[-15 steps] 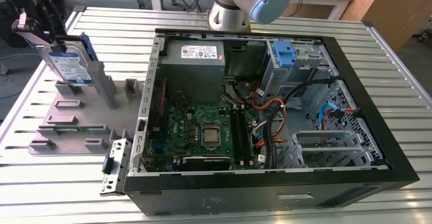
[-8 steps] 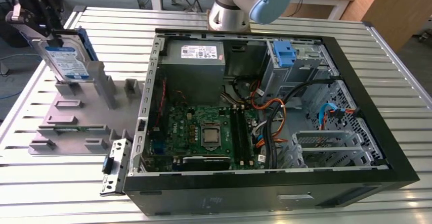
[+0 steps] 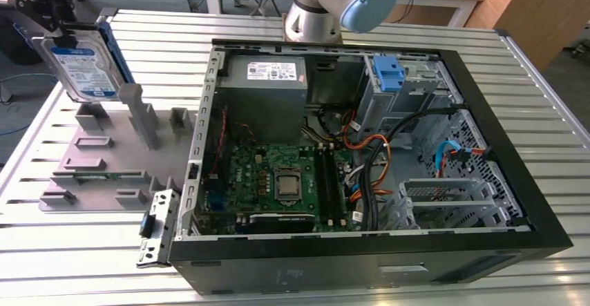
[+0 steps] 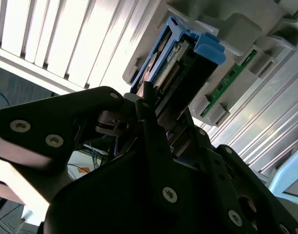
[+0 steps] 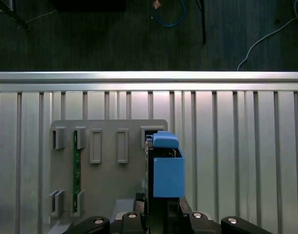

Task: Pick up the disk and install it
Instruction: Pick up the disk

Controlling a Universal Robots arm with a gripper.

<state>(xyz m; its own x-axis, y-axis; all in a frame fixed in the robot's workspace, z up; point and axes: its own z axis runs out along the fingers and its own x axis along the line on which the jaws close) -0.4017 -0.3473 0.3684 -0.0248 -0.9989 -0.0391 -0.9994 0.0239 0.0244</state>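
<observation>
The disk point(image 3: 84, 71) is a silver drive with a white and blue label and a blue carrier frame. It hangs upright at the exterior view's far left, its lower edge about level with the post tops of the grey holder stand point(image 3: 110, 150). My gripper point(image 3: 57, 31) is shut on its upper end. In the first wrist view the disk point(image 5: 167, 170) is edge-on over the stand point(image 5: 109, 170), with the gripper point(image 5: 161, 214) clamped on it. The second wrist view shows the disk point(image 4: 178, 58) between the black fingers point(image 4: 149, 117).
An open black computer case point(image 3: 369, 251) lies on the slatted metal table point(image 3: 83, 264), right of the stand. Inside are a grey power-supply box point(image 3: 267, 71), a motherboard point(image 3: 276, 182), cables and a grey cage with a blue latch tab point(image 3: 389, 72). A green memory stick point(image 3: 97, 175) sits in the stand.
</observation>
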